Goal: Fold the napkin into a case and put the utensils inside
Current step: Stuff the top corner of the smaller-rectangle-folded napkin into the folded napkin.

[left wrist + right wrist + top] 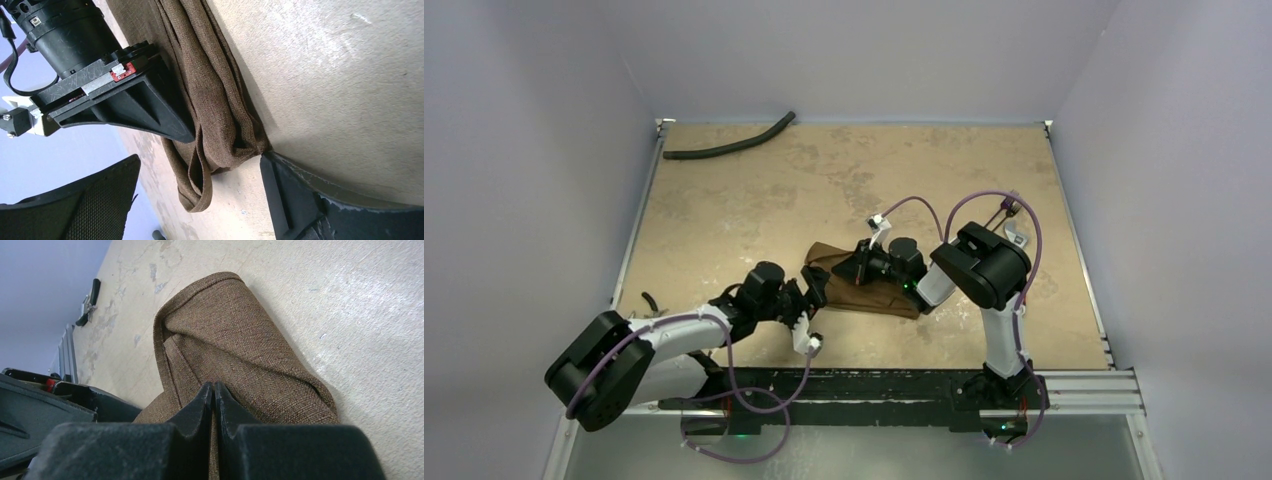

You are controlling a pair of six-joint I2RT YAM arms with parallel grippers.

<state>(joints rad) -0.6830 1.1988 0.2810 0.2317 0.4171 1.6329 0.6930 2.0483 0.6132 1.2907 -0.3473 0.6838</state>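
The brown napkin (876, 293) lies bunched in long folds at the table's middle. My right gripper (856, 265) is shut and pressing down on the napkin (235, 340), with no cloth pinched between its fingertips, as the right wrist view shows (215, 388). My left gripper (812, 296) is open at the napkin's near-left end. In the left wrist view that end (200, 180) lies between its spread fingers (300, 195), and the gripper's midpoint (200, 159) is over the cloth. Slim metal pieces, seemingly the utensils (1019, 236), lie at the right behind the right arm, partly hidden.
A long black curved hose (724, 148) lies at the far left corner. A small dark object (652, 300) sits by the table's left edge. Purple cables (964, 205) loop above the right arm. Metal rails (1084, 385) run along the near edge.
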